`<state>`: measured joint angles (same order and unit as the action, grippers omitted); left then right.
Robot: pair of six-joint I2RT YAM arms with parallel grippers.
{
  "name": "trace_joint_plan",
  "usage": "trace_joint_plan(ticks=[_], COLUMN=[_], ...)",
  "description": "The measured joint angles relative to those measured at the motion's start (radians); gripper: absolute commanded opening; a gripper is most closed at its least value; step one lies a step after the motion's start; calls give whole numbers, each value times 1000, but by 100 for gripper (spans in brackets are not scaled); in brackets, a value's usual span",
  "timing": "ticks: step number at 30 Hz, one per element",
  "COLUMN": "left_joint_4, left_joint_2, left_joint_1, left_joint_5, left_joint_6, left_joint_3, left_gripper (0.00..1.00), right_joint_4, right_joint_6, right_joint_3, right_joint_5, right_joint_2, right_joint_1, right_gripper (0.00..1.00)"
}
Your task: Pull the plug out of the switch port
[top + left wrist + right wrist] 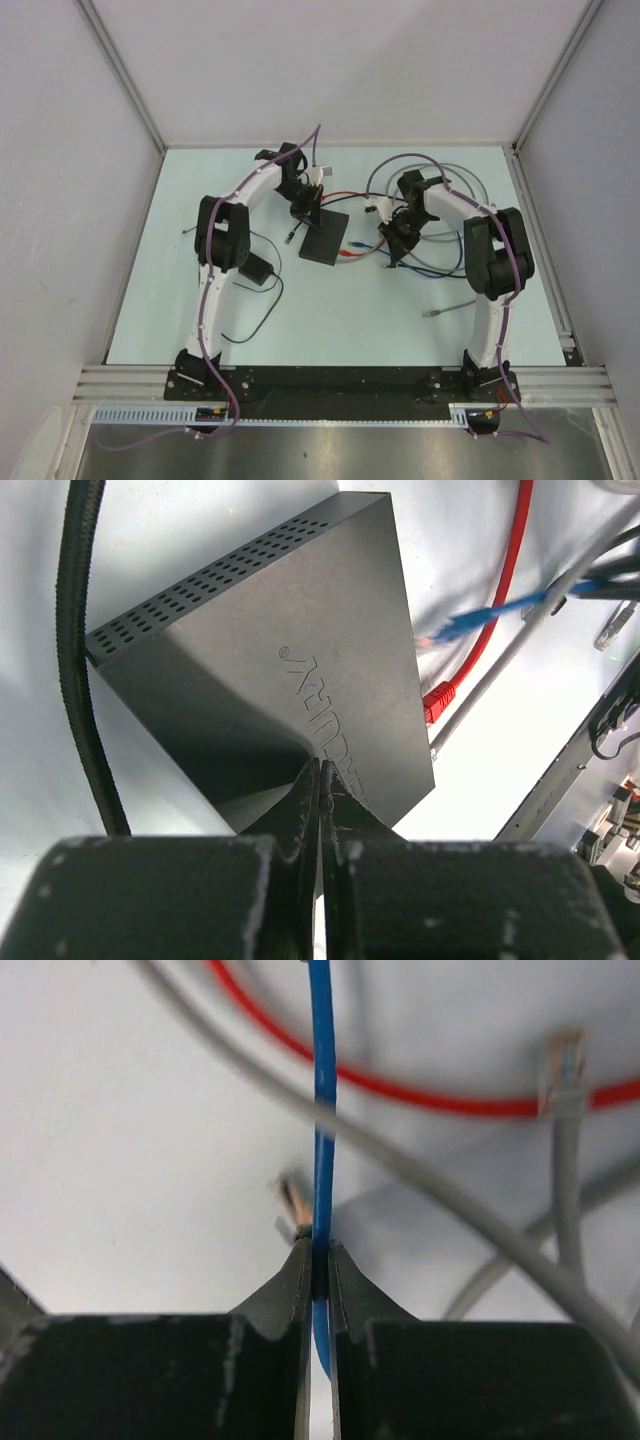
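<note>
The right gripper [320,1260] has its two fingers pinched tight on the one blue cable [321,1080], which runs straight away from the tips. Behind it cross one red cable [400,1088] and at least two grey ones, one ending in a clear grey plug [563,1065]. The left gripper [320,780] has its fingers pressed together with nothing between them, the tips over the top face of the single switch [250,660]; contact cannot be made out. The switch lies flat on the table [330,320] between the two arms, nearer the left one. Its long axis runs far to near, the near end leaning slightly left. One narrow side carries rows of vent holes, and the cable side faces right. There a red plug [438,696] sits against the switch's edge, while a blurred blue plug [455,628] lies just beside that edge; whether it is seated cannot be told. One small power adapter [258,268] with a thin black cord lies left of the switch, and one loose grey cable end [440,312] lies near and to the right.
</note>
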<state>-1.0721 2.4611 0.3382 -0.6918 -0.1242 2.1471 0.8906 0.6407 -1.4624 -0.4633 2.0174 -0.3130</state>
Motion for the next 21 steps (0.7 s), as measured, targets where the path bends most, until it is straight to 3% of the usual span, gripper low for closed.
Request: trace_joint_plan(ticks=[12, 21], left_joint_4=[0, 0], left_joint_2=[0, 0], left_joint_1=[4, 6], left_joint_5=[0, 0], left_joint_6=[1, 1], left_joint_3=[0, 0], left_gripper=[1, 1], right_joint_4=[318, 420], right_joint_6=[252, 452], right_joint_3=[132, 215], right_joint_5=[-3, 147], right_joint_2=[-180, -203], right_joint_1=[87, 192], right_gripper=[6, 6])
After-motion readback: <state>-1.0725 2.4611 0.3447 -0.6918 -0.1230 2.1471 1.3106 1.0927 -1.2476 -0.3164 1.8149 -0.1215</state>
